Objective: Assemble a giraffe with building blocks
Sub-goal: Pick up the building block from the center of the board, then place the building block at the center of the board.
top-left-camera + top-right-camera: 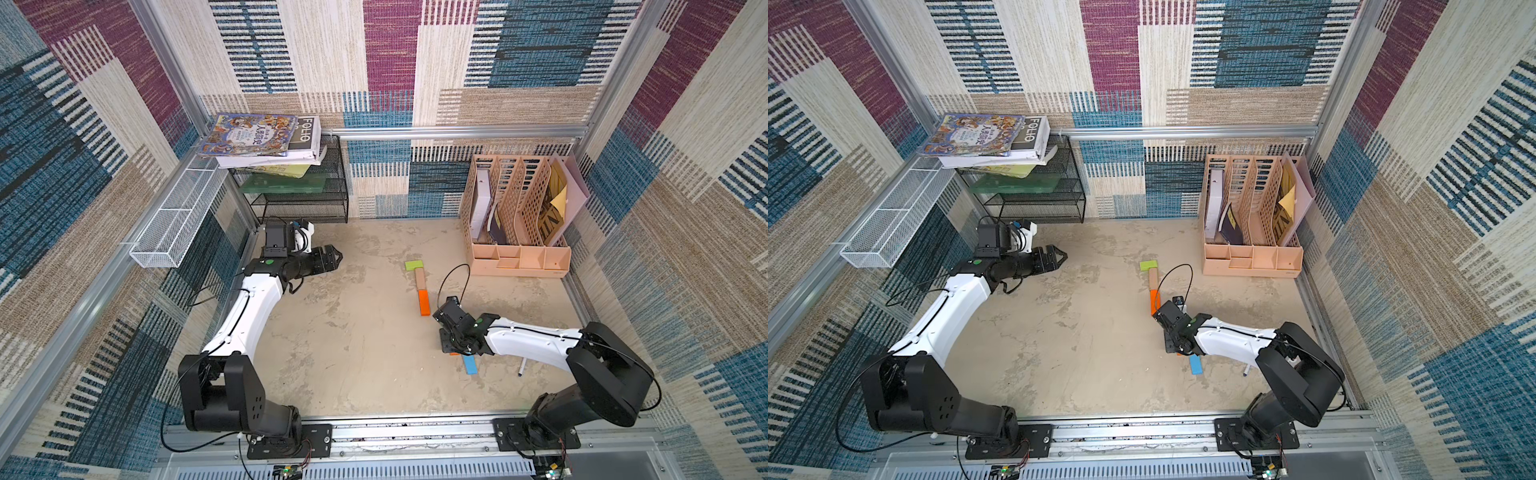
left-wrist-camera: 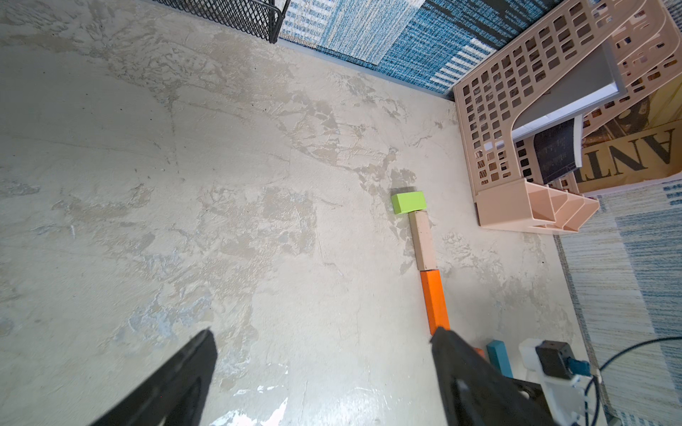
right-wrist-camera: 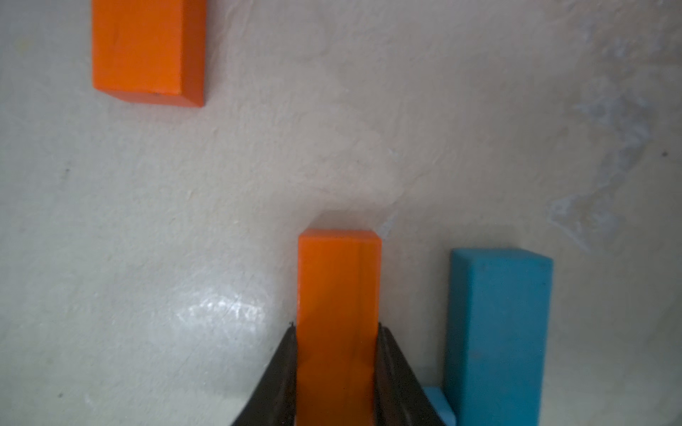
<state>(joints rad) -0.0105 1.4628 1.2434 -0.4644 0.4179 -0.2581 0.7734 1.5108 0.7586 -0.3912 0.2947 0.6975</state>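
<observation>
The giraffe stands as a line of three blocks mid-table: a lime green block [image 1: 414, 264], a tan block [image 1: 420, 279] and an orange block [image 1: 424, 302], also seen in the left wrist view as green [image 2: 407, 202], tan [image 2: 423, 241] and orange [image 2: 435, 302]. My right gripper [image 3: 336, 326] is shut on a second orange block [image 3: 337, 295] that lies on the table just in front of that line. A blue block [image 3: 498, 332] lies right beside it, with a sliver of another blue one [image 3: 437, 405] in front. My left gripper [image 2: 321, 333] hovers open and empty at the back left [image 1: 338, 257].
A pink file organizer [image 1: 519, 257] stands at the back right. A black mesh rack [image 1: 299, 199] with books [image 1: 257, 137] on top is at the back left, beside a white wire basket [image 1: 174, 224]. A marker pen [image 1: 522, 368] lies under the right arm.
</observation>
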